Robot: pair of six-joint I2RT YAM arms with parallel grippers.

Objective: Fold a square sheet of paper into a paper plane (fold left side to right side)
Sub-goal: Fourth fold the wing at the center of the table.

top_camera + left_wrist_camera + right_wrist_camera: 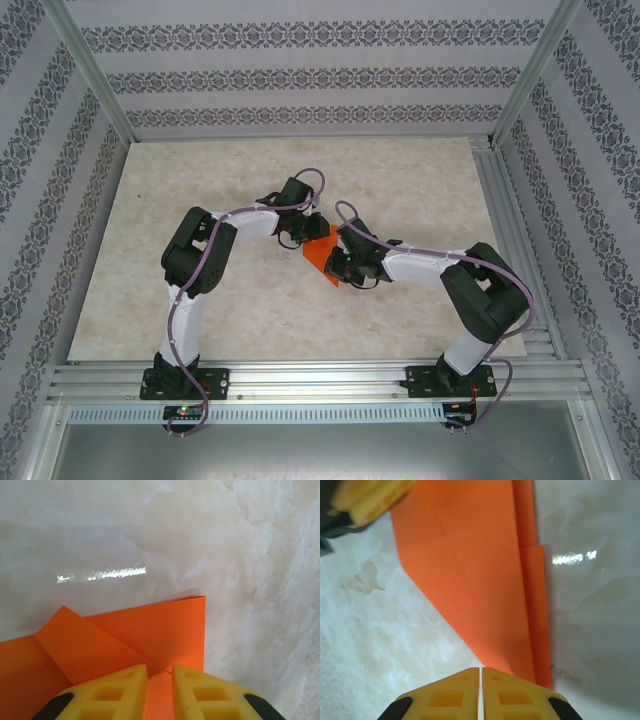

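The square sheet of paper [320, 252] is bright orange and folded into a pointed wedge, lying flat on the table between the two arms. In the left wrist view the paper [150, 630] shows a diagonal flap and a straight right edge. My left gripper [160, 669] sits low over it, jaws a narrow gap apart, with orange showing through the gap. In the right wrist view the paper [470, 570] narrows toward my right gripper [480, 670], whose fingers are pressed together at the pointed end; the tip runs under the right finger. From above, the left gripper [305, 232] and right gripper [338, 262] flank the sheet.
The marbled beige table top [200, 300] spreads around the paper. Aluminium frame rails [320, 378] run along the near edge and right side, and patterned walls enclose the cell. The left gripper's yellow finger [370, 500] shows at the top left of the right wrist view.
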